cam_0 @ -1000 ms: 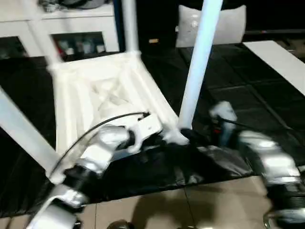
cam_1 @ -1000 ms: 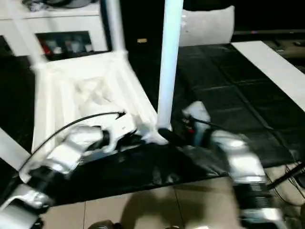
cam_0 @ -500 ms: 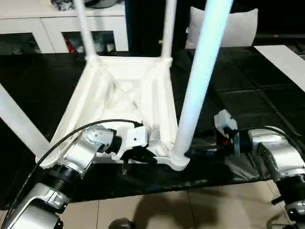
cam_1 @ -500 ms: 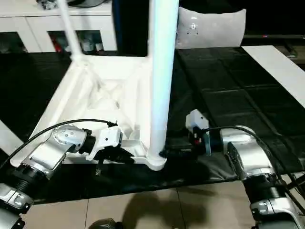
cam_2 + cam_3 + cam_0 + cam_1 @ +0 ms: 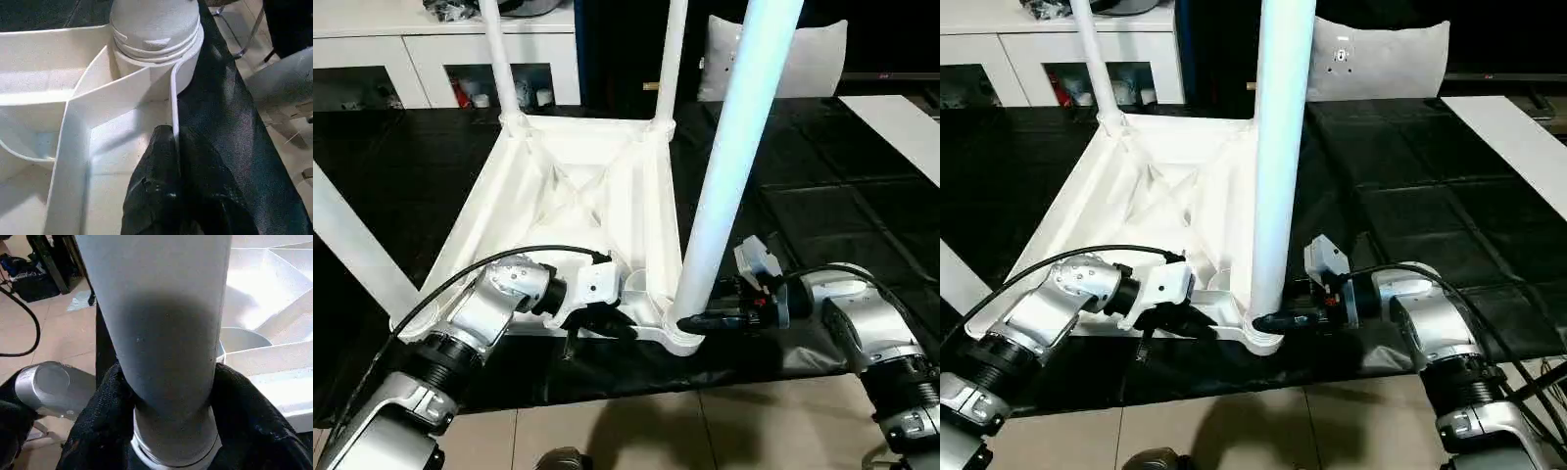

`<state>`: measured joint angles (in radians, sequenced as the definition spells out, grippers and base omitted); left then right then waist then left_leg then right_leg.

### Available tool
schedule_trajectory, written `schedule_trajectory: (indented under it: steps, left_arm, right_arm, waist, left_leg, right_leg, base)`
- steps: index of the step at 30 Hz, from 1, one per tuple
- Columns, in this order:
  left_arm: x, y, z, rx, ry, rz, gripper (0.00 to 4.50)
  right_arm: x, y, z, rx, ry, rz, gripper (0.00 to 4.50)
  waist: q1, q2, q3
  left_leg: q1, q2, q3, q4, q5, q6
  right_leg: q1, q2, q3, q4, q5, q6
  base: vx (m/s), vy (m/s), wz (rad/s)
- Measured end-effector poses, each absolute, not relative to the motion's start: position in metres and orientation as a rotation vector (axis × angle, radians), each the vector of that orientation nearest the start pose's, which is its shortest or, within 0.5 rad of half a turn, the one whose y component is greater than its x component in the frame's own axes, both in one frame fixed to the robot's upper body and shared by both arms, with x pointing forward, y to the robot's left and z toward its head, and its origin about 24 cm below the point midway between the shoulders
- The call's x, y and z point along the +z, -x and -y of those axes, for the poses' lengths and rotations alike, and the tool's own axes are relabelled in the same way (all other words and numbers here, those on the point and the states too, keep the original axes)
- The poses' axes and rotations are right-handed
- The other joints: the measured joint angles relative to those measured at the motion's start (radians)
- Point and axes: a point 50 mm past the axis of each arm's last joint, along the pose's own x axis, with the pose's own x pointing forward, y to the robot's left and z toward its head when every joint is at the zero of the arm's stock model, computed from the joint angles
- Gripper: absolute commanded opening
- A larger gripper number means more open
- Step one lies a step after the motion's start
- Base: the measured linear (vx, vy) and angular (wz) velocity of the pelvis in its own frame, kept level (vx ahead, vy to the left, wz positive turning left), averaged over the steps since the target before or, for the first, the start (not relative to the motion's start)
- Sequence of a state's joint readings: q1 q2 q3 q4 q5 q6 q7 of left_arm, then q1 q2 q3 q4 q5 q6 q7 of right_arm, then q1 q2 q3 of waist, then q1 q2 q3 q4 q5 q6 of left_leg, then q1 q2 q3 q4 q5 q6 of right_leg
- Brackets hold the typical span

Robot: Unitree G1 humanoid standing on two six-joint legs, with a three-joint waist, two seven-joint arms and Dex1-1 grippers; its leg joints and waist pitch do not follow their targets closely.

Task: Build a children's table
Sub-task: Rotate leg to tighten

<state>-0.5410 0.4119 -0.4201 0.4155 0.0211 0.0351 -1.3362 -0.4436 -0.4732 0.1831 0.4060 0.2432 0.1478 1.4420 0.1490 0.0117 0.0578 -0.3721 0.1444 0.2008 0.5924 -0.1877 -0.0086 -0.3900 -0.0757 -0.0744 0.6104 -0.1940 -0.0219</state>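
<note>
The right gripper (image 5: 1268, 321) has closed in around the base of the near leg (image 5: 729, 166). The left gripper (image 5: 176, 147) stays pinched on the upturned table (image 5: 578, 186)'s near edge, steadying it on the black mat (image 5: 822, 206) for tightening.

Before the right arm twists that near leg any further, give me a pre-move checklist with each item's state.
1. Right gripper around the base of the near leg: ok, a finger on each side.
2. Left gripper pinching the table's rim to steady it: ok, shut on the thin wall.
3. Near leg standing in its corner socket: ok.
4. Leg fully seated: cannot tell.
5. Two far legs upright in their sockets: ok.
6. Table lying top down on the black mat: ok.
</note>
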Motion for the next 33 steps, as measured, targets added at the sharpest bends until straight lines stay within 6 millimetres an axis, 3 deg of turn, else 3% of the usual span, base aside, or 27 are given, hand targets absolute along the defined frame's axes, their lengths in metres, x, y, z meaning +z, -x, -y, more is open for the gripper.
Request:
schedule_trajectory:
  steps: [6, 9, 11, 13, 16, 21, 24, 27, 33]
  left_arm:
    - [0.055, -0.291, -0.113, -1.583, -0.528, -0.409, 0.00]
    - [0.052, -0.294, -0.111, -1.484, -0.471, -0.414, 0.00]
    - [0.051, -0.299, -0.109, -1.391, -0.450, -0.425, 0.00]
    - [0.049, -0.303, -0.105, -1.304, -0.435, -0.435, 0.00]
    - [0.047, -0.310, -0.090, -1.165, -0.393, -0.436, 0.00]
    - [0.046, -0.319, -0.065, -0.990, -0.381, -0.434, 0.00]
    - [0.047, -0.322, -0.051, -0.929, -0.385, -0.423, 0.00]
    - [0.049, -0.323, -0.047, -0.923, -0.393, -0.413, 0.00]
    - [0.050, -0.322, -0.046, -0.944, -0.408, -0.399, 0.00]
  right_arm:
    - [0.064, -0.284, 0.166, 1.473, 0.101, -0.351, 1.95]
    - [0.062, -0.286, 0.163, 1.364, 0.074, -0.352, 1.94]
    - [0.059, -0.292, 0.158, 1.237, 0.055, -0.344, 1.94]
    - [0.057, -0.300, 0.151, 1.096, 0.023, -0.337, 1.94]
    - [0.056, -0.311, 0.143, 0.892, 0.018, -0.340, 1.94]
    - [0.058, -0.327, 0.125, 0.593, 0.009, -0.333, 1.94]
    - [0.058, -0.332, 0.121, 0.470, -0.002, -0.315, 1.94]
    - [0.058, -0.333, 0.122, 0.456, 0.009, -0.299, 2.62]
    - [0.057, -0.329, 0.127, 0.488, -0.003, -0.268, 3.11]
  waist:
    - [0.002, 0.000, 0.000]
    - [-0.002, 0.001, 0.000]
    - [-0.014, 0.000, 0.000]
    - [-0.042, 0.000, 0.000]
    - [-0.069, -0.001, 0.000]
    - [-0.092, -0.001, 0.000]
    - [-0.093, 0.000, -0.001]
    - [-0.090, 0.001, -0.001]
    - [-0.076, 0.001, -0.001]
  left_leg:
    - [0.000, 0.000, 0.000, 0.000, 0.000, 0.000]
    - [0.003, 0.000, 0.000, 0.000, 0.000, 0.000]
    - [0.007, 0.000, 0.000, 0.001, 0.001, -0.001]
    - [0.009, 0.001, 0.000, 0.001, 0.001, -0.002]
    - [0.012, 0.000, 0.000, 0.001, 0.001, -0.002]
    - [0.014, 0.000, 0.000, 0.001, 0.001, -0.002]
    - [0.010, 0.000, 0.000, -0.001, 0.001, -0.002]
    - [0.007, -0.002, 0.000, -0.001, 0.000, 0.000]
    - [0.007, -0.003, -0.001, -0.005, -0.001, 0.001]
  right_leg:
    - [0.000, 0.000, 0.000, 0.000, 0.000, 0.000]
    - [0.003, 0.000, 0.000, 0.001, 0.001, -0.001]
    - [0.004, 0.000, 0.000, 0.001, -0.002, 0.003]
    - [0.005, 0.000, 0.000, 0.000, -0.002, 0.004]
    - [0.007, 0.000, 0.000, -0.002, -0.003, 0.005]
    - [0.007, 0.000, 0.000, -0.007, -0.003, 0.005]
    - [0.007, 0.000, -0.001, -0.015, -0.003, 0.005]
    - [0.007, 0.000, 0.002, -0.017, 0.004, 0.004]
    - [0.005, 0.000, 0.002, -0.015, 0.013, 0.000]
  base:
    - [0.000, 0.000, 0.00]
    - [0.000, 0.000, 0.00]
    - [0.000, 0.000, 0.00]
    - [0.000, 0.000, 0.00]
    - [0.000, 0.000, 0.00]
    - [0.000, 0.000, 0.00]
    - [0.000, 0.000, 0.00]
    - [0.000, 0.000, 0.00]
    - [0.000, 0.000, 0.00]
